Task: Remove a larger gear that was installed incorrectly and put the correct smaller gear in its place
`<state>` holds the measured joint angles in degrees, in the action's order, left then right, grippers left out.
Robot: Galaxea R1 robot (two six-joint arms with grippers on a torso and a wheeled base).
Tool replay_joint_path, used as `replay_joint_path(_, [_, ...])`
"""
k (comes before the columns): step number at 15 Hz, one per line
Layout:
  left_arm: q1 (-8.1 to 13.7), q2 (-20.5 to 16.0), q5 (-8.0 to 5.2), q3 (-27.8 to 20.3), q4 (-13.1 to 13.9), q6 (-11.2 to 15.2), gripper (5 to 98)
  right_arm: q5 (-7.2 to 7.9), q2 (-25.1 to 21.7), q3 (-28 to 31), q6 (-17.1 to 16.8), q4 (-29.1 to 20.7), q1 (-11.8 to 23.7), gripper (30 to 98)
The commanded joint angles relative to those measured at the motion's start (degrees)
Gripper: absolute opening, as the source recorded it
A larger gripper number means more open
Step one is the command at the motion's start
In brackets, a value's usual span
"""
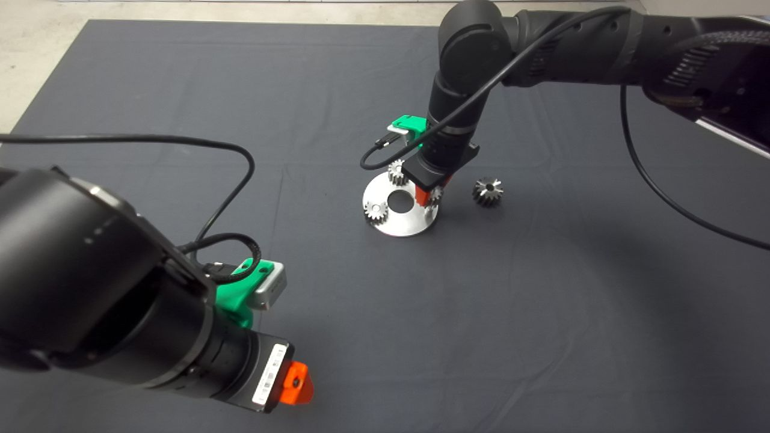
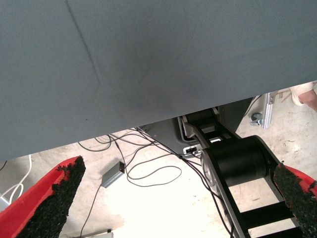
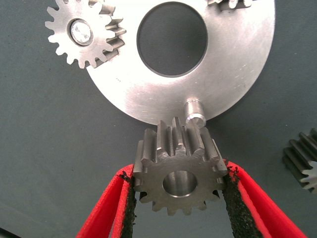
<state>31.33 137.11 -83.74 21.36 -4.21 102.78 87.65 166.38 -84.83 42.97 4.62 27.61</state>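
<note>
Legible text, brands, numbers, signs: none.

Item 1: white label (image 1: 269, 373) on the black wrist housing of the left arm, near left of the scene. It carries a small dark code block and fine print lines, too small to read.

Item 2: steel gears and round plate, mid-scene, close wrist view. No stamped marks or numbers visible.

Item 3: small grey box (image 2: 113, 174) on the floor beyond the mat. No readable marking.
</note>
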Motion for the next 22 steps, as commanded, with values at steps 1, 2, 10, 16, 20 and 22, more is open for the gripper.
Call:
replay_joint_path(1, [0.7,-0.1,-0.02,-1.0,1.0,0.1,98.2,6.4,0.1,0.3,0.4,-1.7,1.0,41.5])
replay_joint_path(2, [0.7,-0.1,-0.02,-1.0,1.0,0.1,98.2,6.48,0.1,0.3,0.4,-1.7,1.0,41.5])
replay_joint_path(10, [0.7,-0.1,-0.02,-1.0,1.0,0.1,98.2,6.83,-0.4,0.2,0.2,-1.5,-0.3,41.5])
replay_joint_path(16, [0.7,-0.1,-0.02,-1.0,1.0,0.1,98.2,6.92,-0.5,0.2,0.0,2.5,-1.5,41.5])
replay_joint_path(20, [0.7,-0.1,-0.02,-1.0,1.0,0.1,98.2,7.1,-0.7,0.2,0.0,4.0,-1.5,41.5])
replay_joint_path(22, [0.7,-0.1,-0.02,-1.0,1.0,0.1,98.2,7.1,-0.9,0.3,0.1,5.9,-1.5,41.5])
